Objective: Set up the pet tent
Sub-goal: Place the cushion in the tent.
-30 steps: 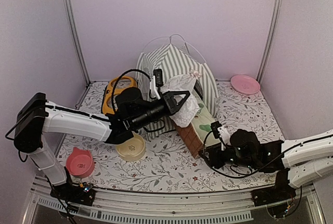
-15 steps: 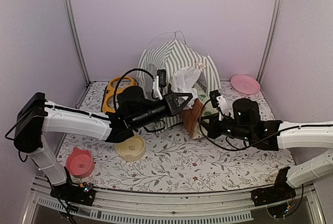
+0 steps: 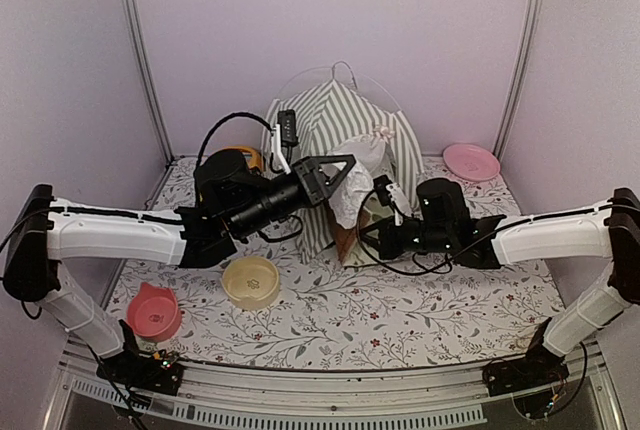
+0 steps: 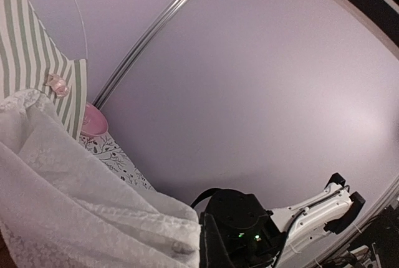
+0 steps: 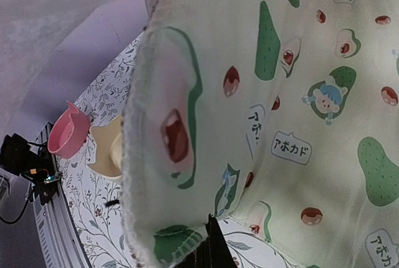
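Your tent stands at the far middle, just behind both grippers.
The pet tent (image 3: 340, 122) is upright; your right gripper (image 3: 370, 236) is pinched shut on the cream mat (image 5: 280, 93) at its near side, and your left gripper (image 3: 344, 171) is clamped on the lace door flap (image 3: 362, 188).

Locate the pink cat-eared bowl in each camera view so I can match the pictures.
Top external: the pink cat-eared bowl sits lower left, near the table's front edge, left of the cream bowl.
Left wrist: not in it.
Right wrist: the bowl is at the left edge, mid-height, next to the cream bowl.
Shared landmark: the floral table cover, visible in all three views.
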